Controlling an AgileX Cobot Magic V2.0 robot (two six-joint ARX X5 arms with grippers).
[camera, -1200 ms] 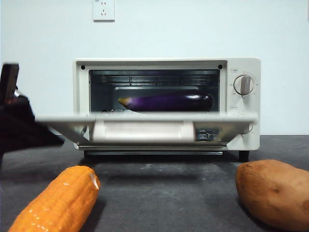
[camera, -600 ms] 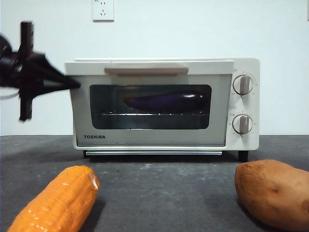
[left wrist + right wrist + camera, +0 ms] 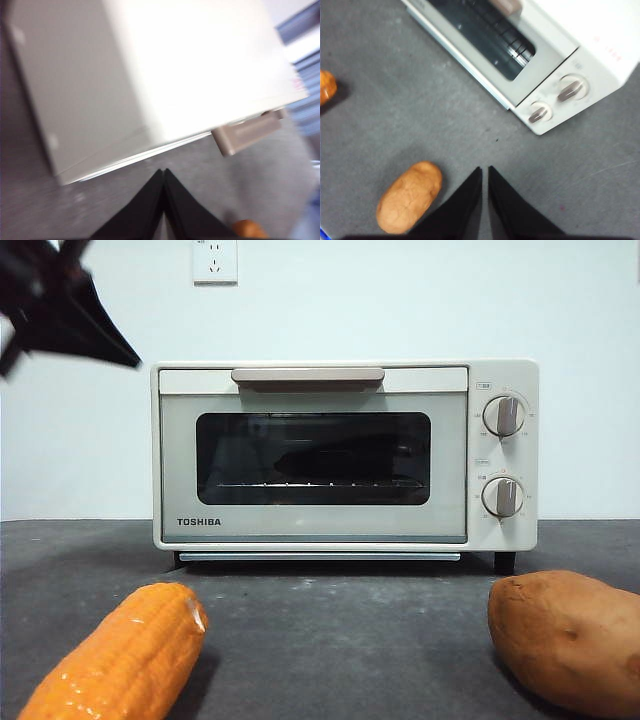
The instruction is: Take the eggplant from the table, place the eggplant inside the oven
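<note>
We count one oven (image 3: 345,455), one eggplant (image 3: 345,453), one corn cob (image 3: 118,655) and one sweet potato (image 3: 565,638) on the table (image 3: 340,625). The oven stands at the back with its glass door shut, its beige bar handle (image 3: 308,377) along the top edge and two round knobs (image 3: 503,455) stacked on its right-hand panel. Behind the dark glass we make out a long dark shape lying on the wire rack, which we take for the eggplant, though the tinted door hides its colour and stem. The corn cob lies at the front on one side and the sweet potato at the front on the other, both well apart from the oven and from each other, with bare table between them. The left gripper (image 3: 164,172) hangs above the oven's upper corner on the corn cob's side, its two black jaws pressed together on nothing. The right gripper (image 3: 485,170) hovers over the table near the sweet potato and the knob end of the oven, its jaws nearly together with only a thin slit between them, empty. A wall socket (image 3: 215,260) sits on the white wall above the oven.
</note>
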